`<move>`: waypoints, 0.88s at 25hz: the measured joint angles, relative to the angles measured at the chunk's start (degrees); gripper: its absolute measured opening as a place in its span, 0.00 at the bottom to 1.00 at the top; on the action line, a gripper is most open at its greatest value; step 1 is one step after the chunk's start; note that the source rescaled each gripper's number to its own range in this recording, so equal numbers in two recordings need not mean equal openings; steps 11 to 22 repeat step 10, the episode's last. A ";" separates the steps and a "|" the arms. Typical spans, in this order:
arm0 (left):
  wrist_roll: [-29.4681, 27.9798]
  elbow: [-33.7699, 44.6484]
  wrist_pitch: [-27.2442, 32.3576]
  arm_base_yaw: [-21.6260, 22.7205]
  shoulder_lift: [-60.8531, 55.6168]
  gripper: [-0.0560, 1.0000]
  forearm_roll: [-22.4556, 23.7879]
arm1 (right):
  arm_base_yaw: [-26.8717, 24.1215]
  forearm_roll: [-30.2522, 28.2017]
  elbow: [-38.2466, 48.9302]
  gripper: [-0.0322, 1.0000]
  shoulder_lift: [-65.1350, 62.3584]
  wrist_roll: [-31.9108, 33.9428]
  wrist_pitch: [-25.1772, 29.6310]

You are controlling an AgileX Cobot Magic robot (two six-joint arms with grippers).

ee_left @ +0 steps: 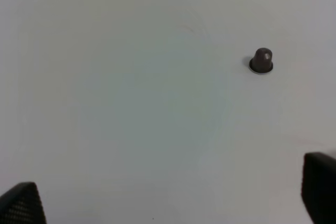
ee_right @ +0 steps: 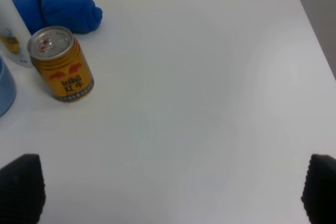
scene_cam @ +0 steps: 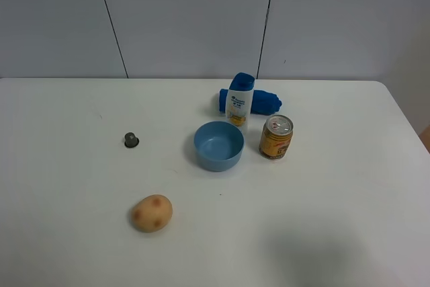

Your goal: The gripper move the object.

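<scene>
From the high camera, the white worktop [scene_cam: 80, 247] carries a small group of things right of centre. The shampoo bottle [scene_cam: 240, 101], white with a blue cap and a yellow-orange label, stands upright at the far side of the group, just in front of a blue rolled cloth [scene_cam: 263, 101] that lies behind it. A blue bowl [scene_cam: 218, 145] sits just near of the bottle, and a yellow drink can [scene_cam: 276, 137] stands upright to the right of the bowl. Well apart to the left is a small dark cap-like piece [scene_cam: 132, 140], and nearer still a potato [scene_cam: 151, 213]. Neither arm shows in this view.

In the left wrist view, the left tool [ee_left: 168, 203] has its two dark fingertips spread wide at the picture's corners, released and holding nothing, over bare worktop with the small dark piece [ee_left: 261, 60] beyond it.

In the right wrist view, the right tool [ee_right: 170, 192] is likewise spread and empty. Beyond it stand the can [ee_right: 61, 64], the cloth [ee_right: 60, 11], a sliver of the bowl [ee_right: 5, 90] and the bottle's white edge [ee_right: 11, 35].
</scene>
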 joint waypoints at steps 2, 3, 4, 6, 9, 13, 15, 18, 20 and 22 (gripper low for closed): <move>0.00 0.00 0.00 0.00 0.00 1.00 0.00 | 0.00 0.00 0.00 1.00 0.00 0.00 0.00; 0.00 0.00 0.00 0.00 0.00 1.00 0.00 | 0.00 0.00 0.00 1.00 0.00 0.00 0.00; 0.00 0.00 0.00 0.00 0.00 1.00 0.00 | 0.00 0.00 0.00 1.00 0.00 0.00 0.00; 0.00 0.00 0.00 0.00 0.00 1.00 0.00 | 0.00 0.00 0.00 1.00 0.00 0.00 0.00; 0.00 0.00 0.00 0.00 0.00 1.00 0.00 | 0.00 0.00 0.00 1.00 0.00 0.00 0.00; 0.00 0.00 0.00 0.00 0.00 1.00 0.00 | 0.00 0.00 0.00 1.00 0.00 0.00 0.00; 0.00 0.00 0.00 0.00 0.00 1.00 0.00 | 0.00 0.00 0.00 1.00 0.00 0.00 0.00; 0.00 0.00 0.00 0.00 0.00 1.00 0.00 | 0.00 0.00 0.00 1.00 0.00 0.00 0.00; 0.00 0.00 0.00 0.00 0.00 1.00 0.00 | 0.00 0.00 0.00 1.00 0.00 0.00 0.00; 0.00 0.00 0.00 0.00 0.00 1.00 0.00 | 0.00 0.00 0.00 1.00 0.00 0.00 0.00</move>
